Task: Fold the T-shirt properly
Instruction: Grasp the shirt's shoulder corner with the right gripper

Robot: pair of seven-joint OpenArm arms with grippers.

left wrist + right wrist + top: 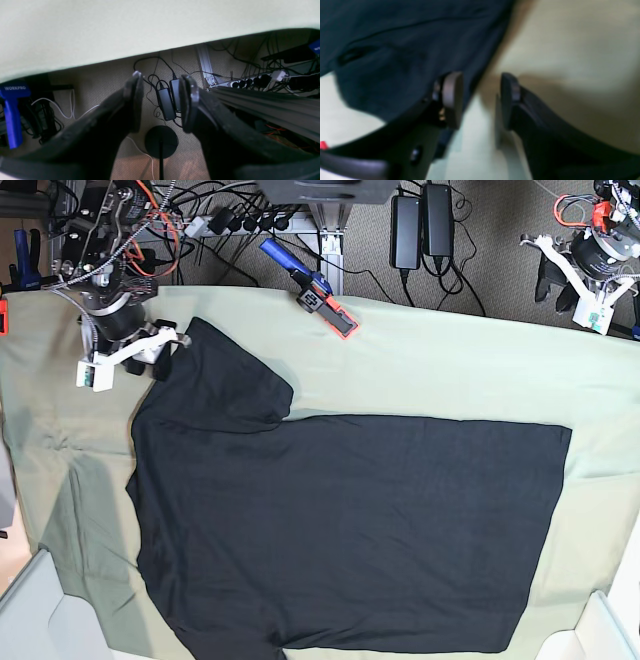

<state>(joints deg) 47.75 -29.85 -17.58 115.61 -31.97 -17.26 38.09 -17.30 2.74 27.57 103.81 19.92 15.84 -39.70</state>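
- T-shirt (350,530) lies flat on the pale green table cloth (450,370), plain black side up, no print showing.
- Long axis runs left-right in the base view: straight hem edge at that view's right, shoulder end at its left.
- One sleeve (225,385) points up and to the left, toward the far edge of the table; the other sleeve sits at the near edge, partly cut off by the frame.
- Shirt covers most of the cloth's middle and near-left area. A band of bare cloth runs along the far side and the right side.
- Right gripper (175,345) is at the sleeve tip, base view's upper left. Right wrist view, blurred: jaws apart, nothing between them. One fingertip (452,100) sits over the dark fabric edge, the other over bare cloth. Can't tell if it touches the fabric.
- Left gripper (560,280) is off the table past the far right corner, well apart from the shirt. Left wrist view: jaws apart, empty, with floor, two black power bricks (166,100) and cables visible in the gap.
- Readable text: "WORKPRO" on a blue clamp handle (13,110) at the left of the left wrist view. A second blue label at that view's right edge is cut off, unreadable.
- Blue-handled clamp with red-orange pad (310,285) lies on the far table edge. No lettering legible on it in the base view.
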